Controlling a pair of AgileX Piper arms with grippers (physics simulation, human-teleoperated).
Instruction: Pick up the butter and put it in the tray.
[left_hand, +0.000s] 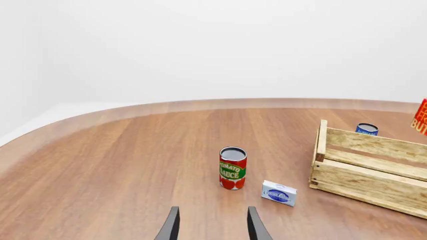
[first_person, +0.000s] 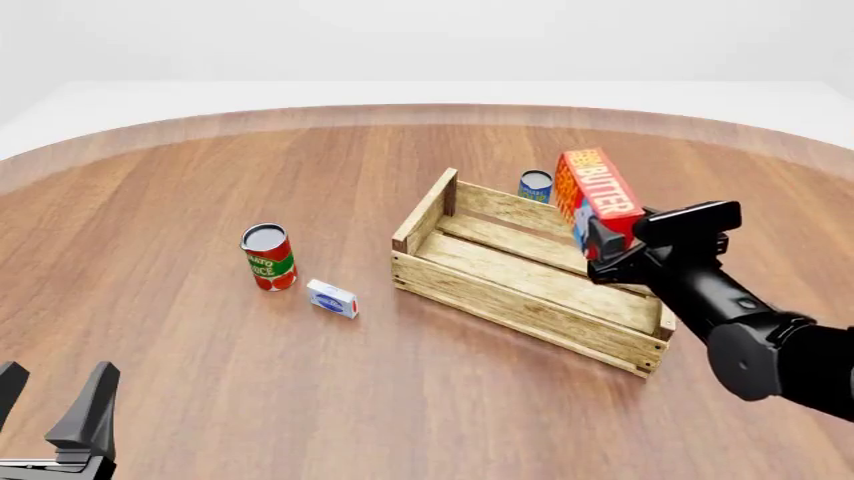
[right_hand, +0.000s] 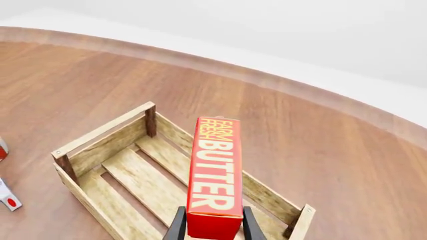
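The red and orange butter (first_person: 595, 192) carton is lifted in the air over the far right part of the tray (first_person: 534, 272), a light-wood slatted crate. My right gripper (first_person: 607, 240) is shut on the carton's near end. In the right wrist view the butter (right_hand: 215, 172) points away from the camera between the two fingers (right_hand: 177, 227), with the tray (right_hand: 127, 175) below it, nothing inside. A corner of the butter (left_hand: 420, 117) and the tray (left_hand: 373, 167) show in the left wrist view. My left gripper (first_person: 54, 405) stands open near the front left edge, holding nothing.
A tomato sauce can (first_person: 268, 257) stands left of the tray, with a small white-blue box (first_person: 332, 299) lying beside it. A small blue can (first_person: 535, 185) stands behind the tray's far side. The round wooden table's edge (first_person: 427, 112) curves along the back.
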